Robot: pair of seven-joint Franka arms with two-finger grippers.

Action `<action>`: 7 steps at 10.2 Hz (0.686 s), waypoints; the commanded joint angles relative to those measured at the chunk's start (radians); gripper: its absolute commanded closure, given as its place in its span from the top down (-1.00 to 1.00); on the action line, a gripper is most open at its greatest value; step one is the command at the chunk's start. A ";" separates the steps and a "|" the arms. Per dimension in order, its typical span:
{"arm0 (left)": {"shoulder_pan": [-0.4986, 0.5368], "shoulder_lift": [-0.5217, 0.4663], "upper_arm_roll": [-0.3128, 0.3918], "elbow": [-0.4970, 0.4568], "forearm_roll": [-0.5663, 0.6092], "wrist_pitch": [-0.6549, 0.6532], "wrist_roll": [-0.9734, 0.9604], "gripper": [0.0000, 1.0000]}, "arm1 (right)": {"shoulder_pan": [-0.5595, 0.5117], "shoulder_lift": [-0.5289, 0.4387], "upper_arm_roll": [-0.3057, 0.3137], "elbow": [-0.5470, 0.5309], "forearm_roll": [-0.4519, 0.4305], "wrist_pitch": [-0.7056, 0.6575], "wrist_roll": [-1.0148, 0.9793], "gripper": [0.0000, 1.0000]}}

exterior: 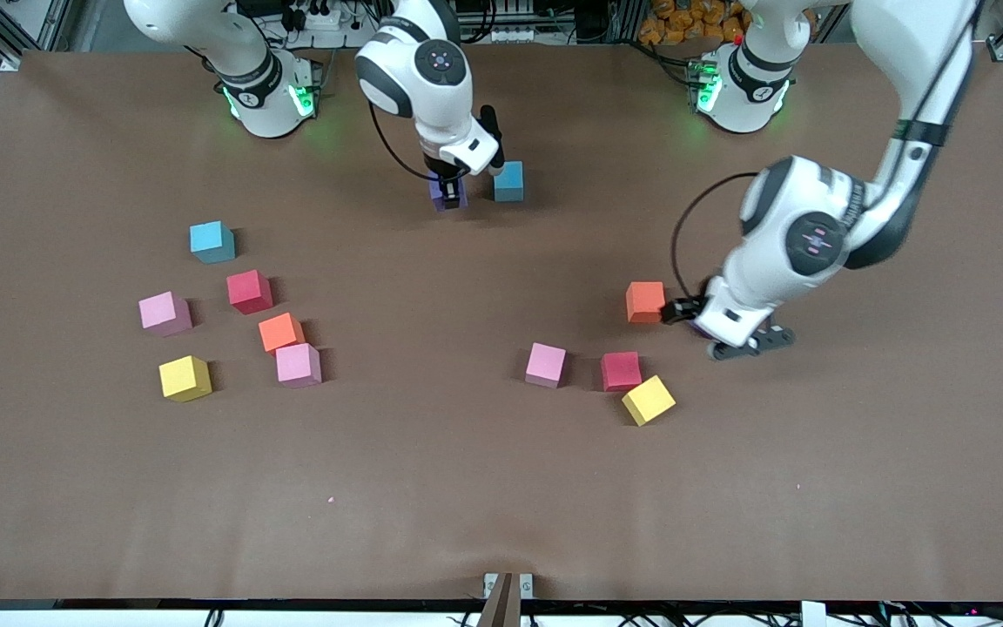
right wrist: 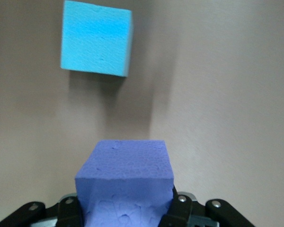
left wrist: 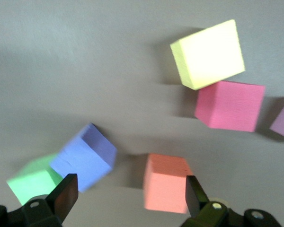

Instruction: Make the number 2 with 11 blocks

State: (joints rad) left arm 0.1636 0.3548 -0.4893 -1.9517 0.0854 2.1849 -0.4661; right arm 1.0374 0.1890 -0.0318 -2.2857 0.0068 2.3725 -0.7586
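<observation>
Brown table (exterior: 432,488), cubes scattered, no digit formed. Toward the right arm's end, 6 loose cubes: pink cube (exterior: 164,313), yellow cube (exterior: 185,378), blue cube (exterior: 212,241), red cube (exterior: 249,291), orange cube (exterior: 280,332), 2nd pink cube (exterior: 298,364). Right gripper (exterior: 448,189) clamps a purple cube (right wrist: 125,182), square to the table edge, beside a 2nd blue cube (exterior: 508,181); its base is hidden by the fingers. Mid-table: pink, red, tilted yellow. Left gripper (exterior: 684,309), spread wide, sits by the orange block (left wrist: 165,182). Its wrist view shows another purple block (left wrist: 85,156) and a green cube (left wrist: 33,179), hidden under the arm in front view.
</observation>
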 commanded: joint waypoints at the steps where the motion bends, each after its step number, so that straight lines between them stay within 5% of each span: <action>1: -0.003 0.091 0.008 0.069 0.171 -0.020 0.166 1.00 | 0.045 0.065 -0.008 0.018 0.053 0.054 0.016 -0.28; 3: 0.004 0.133 0.005 0.053 0.334 -0.013 0.210 1.00 | 0.073 0.108 -0.008 0.026 0.062 0.086 0.083 -0.28; 7: 0.052 0.130 -0.015 0.039 0.329 -0.010 0.297 1.00 | 0.096 0.161 -0.008 0.068 0.064 0.085 0.148 -0.28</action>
State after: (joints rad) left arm 0.1744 0.4997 -0.4834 -1.9133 0.3958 2.1857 -0.2192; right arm 1.1251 0.3222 -0.0321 -2.2491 0.0574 2.4618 -0.6324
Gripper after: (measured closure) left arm 0.000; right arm 0.427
